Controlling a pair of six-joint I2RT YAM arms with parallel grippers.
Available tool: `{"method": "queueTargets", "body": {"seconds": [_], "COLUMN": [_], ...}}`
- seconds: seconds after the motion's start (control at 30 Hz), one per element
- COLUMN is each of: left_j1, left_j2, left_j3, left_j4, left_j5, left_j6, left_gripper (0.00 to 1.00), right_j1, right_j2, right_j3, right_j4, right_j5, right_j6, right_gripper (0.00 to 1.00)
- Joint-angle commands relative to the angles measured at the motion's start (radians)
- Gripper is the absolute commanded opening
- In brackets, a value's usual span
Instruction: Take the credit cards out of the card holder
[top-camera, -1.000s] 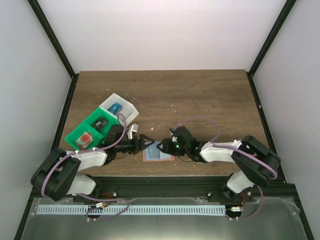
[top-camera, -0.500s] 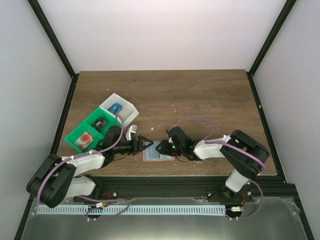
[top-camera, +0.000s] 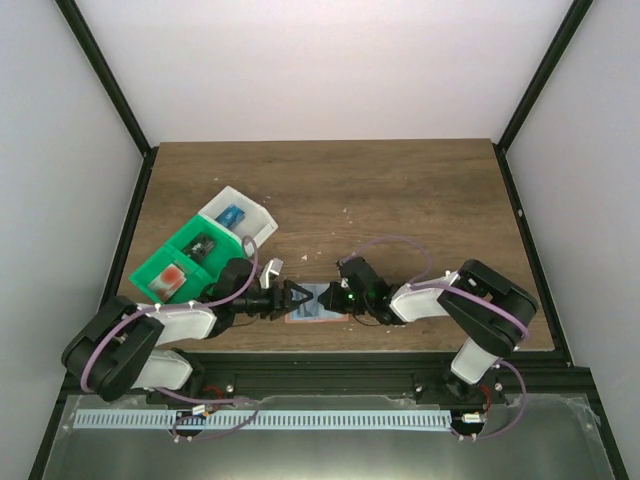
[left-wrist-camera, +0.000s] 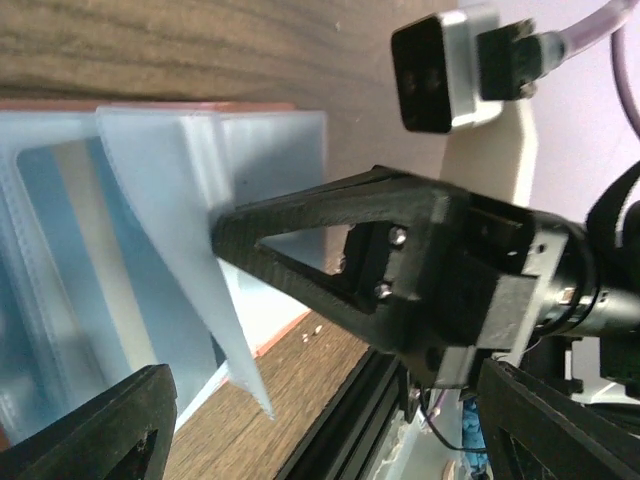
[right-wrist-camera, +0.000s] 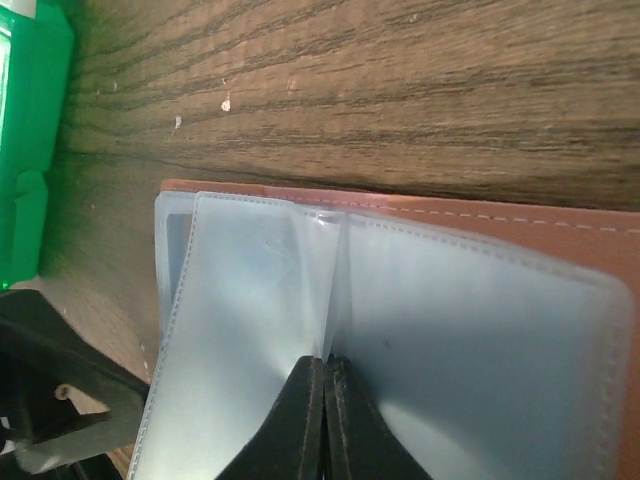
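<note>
Right gripper (right-wrist-camera: 327, 375) has just pinched shut on a sleeve (right-wrist-camera: 250, 300) of the holder (right-wrist-camera: 480, 330) at the table (top-camera: 400, 190) front, while the open left gripper (top-camera: 297, 297) has moved in, likely to pull the card (left-wrist-camera: 70, 260).

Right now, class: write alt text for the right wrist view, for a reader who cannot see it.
The shut right pincer pinches a clear sleeve of the open card holder, which lies on a wooden table. A green tray edges in at left.
</note>
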Motion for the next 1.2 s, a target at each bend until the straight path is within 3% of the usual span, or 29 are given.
{"method": "queueTargets", "body": {"seconds": [0.0, 0.33, 0.5, 0.63, 0.73, 1.17], "left_j1": [-0.016, -0.043, -0.074, -0.083, -0.092, -0.175], "left_j2": [0.055, 0.121, 0.196, 0.251, 0.277, 0.356], "left_j3": [0.020, 0.033, 0.043, 0.040, 0.052, 0.164], "left_j4": [0.058, 0.145, 0.238, 0.388, 0.454, 0.397], "left_j5": [-0.007, -0.005, 0.004, 0.034, 0.042, -0.005], "left_j6": [-0.009, -0.044, -0.099, -0.186, -0.222, -0.174], "left_gripper": [0.84, 0.84, 0.84, 0.84, 0.83, 0.82], "right_j1": [-0.016, -0.031, -0.032, -0.031, -0.031, -0.032], "right_j2": [0.000, 0.002, -0.039, -0.118, -0.189, -0.597], "right_j3": [-0.062, -0.078, -0.082, -0.098, -0.125, -0.262], "right_j4": [0.021, 0.071, 0.076, 0.029, -0.030, -0.223], "right_j5": [-0.032, -0.079, -0.075, -0.026, 0.049, 0.307], "right_j6": [0.030, 0.037, 0.027, 0.023, 0.021, 0.064], "right_gripper": [0.00, 0.01, 0.13, 0.25, 0.29, 0.35]}}
